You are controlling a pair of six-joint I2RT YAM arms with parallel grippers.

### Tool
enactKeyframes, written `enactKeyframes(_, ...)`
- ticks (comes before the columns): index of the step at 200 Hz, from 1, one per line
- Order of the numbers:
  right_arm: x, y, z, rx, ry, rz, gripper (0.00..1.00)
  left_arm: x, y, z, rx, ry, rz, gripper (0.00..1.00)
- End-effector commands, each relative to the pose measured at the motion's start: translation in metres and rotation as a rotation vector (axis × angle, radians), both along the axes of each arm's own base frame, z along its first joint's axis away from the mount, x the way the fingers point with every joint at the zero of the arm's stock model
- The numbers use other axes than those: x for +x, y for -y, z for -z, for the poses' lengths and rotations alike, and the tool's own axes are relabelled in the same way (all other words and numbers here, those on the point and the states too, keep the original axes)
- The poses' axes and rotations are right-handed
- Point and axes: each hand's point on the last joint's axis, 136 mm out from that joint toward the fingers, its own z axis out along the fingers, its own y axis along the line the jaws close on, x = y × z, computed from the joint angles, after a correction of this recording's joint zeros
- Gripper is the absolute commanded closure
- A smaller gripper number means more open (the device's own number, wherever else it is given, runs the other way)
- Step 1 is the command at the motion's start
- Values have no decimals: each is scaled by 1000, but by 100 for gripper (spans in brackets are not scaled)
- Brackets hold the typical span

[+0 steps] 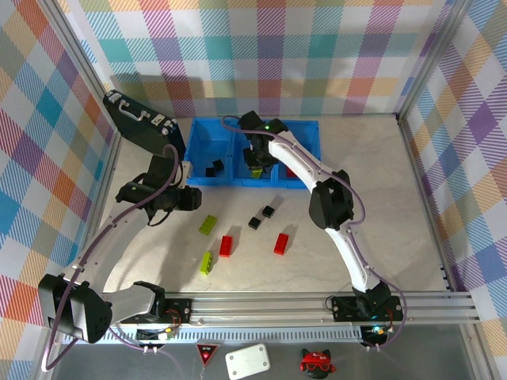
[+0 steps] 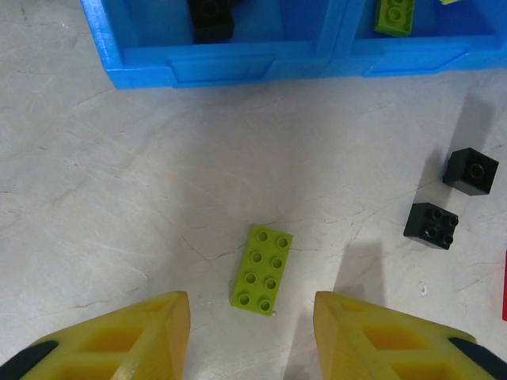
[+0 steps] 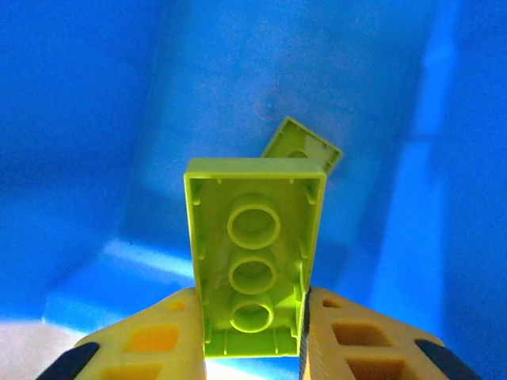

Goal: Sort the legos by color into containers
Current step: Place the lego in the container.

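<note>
Three joined blue containers [image 1: 207, 181] stand at the back of the table. My right gripper [image 1: 257, 162] hangs over the middle one, shut on a lime-green lego [image 3: 253, 261] held with its hollow underside toward the camera. Another green lego [image 3: 305, 146] lies on the bin floor [image 3: 119, 119] below it. My left gripper [image 2: 252, 332] is open above the table, just short of a lime-green lego [image 2: 261, 267] lying studs up. That same lego [image 1: 208, 225] sits right of the left gripper [image 1: 192, 198]. Two black legos [image 2: 430, 225] lie further right. Black legos [image 1: 215, 168] rest in the left bin.
Two red legos [image 1: 226, 245] [image 1: 281, 243] and another green one [image 1: 206, 262] lie loose on the table toward the near edge. A black briefcase [image 1: 142, 123] leans at the back left, beside the bins. Checked walls close in the table.
</note>
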Motion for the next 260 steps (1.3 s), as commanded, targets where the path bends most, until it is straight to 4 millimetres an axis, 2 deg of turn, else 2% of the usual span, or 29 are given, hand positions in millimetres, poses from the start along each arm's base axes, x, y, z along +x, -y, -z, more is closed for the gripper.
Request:
enactKeyframes(1,10,-20,5,104,-6,16,72,4,-4,-3,4,23,-4,55)
enactKeyframes(44,22,-32,20,145,7,37,70,4,-3,0,5,12,-2,55)
enactKeyframes(89,24,-34,20,152,12,49,59,4,-3,-1,2,15,-3,55)
enactKeyframes(141,15,-33,-18,166,44,37,52,4,-3,-4,-1,23,0,54)
enactKeyframes(196,-5,-41,-57,164,95,-9,50,4,-6,-3,2,38,-16,54)
enactKeyframes(260,-31,-47,-80,156,101,-44,50,16,-43,9,-39,-17,-174,56)
